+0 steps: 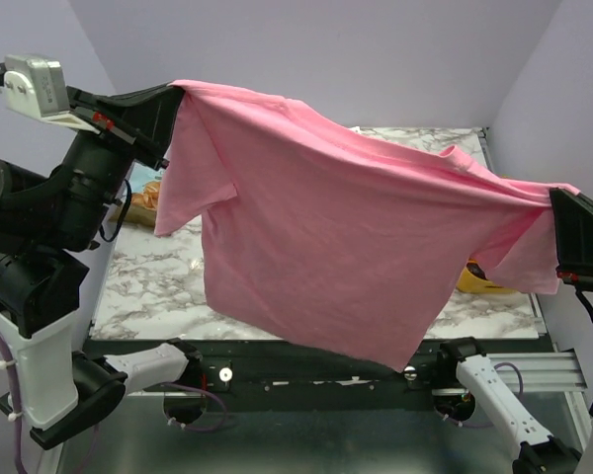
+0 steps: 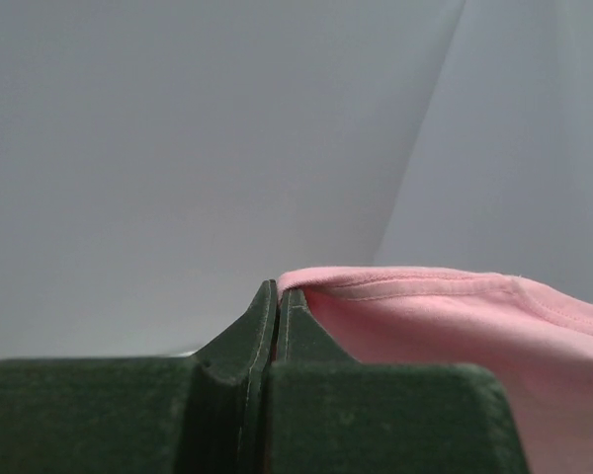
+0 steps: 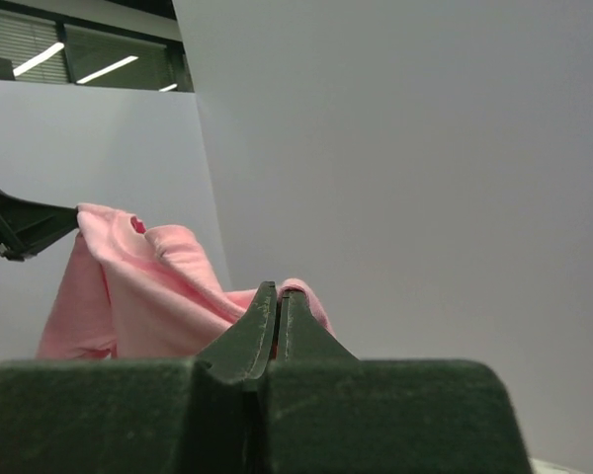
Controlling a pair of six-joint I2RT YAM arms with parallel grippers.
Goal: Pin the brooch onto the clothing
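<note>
The pink T-shirt [image 1: 326, 247] hangs spread in the air above the table, stretched between both grippers. My left gripper [image 1: 178, 91] is shut on one shoulder end at the upper left; in the left wrist view its jaws [image 2: 278, 288] are pressed together on the shirt's hemmed edge [image 2: 445, 296]. My right gripper [image 1: 556, 193] is shut on the other end at the right; in the right wrist view [image 3: 278, 288] a fold of shirt [image 3: 158, 296] sits between the closed jaws. The brooch is hidden or out of view.
The marble tabletop [image 1: 148, 286] lies below the shirt. A yellow object [image 1: 479, 279] sits at the right, partly under the shirt. A colourful packet [image 1: 146, 194] lies at the table's left edge. Grey walls surround the table.
</note>
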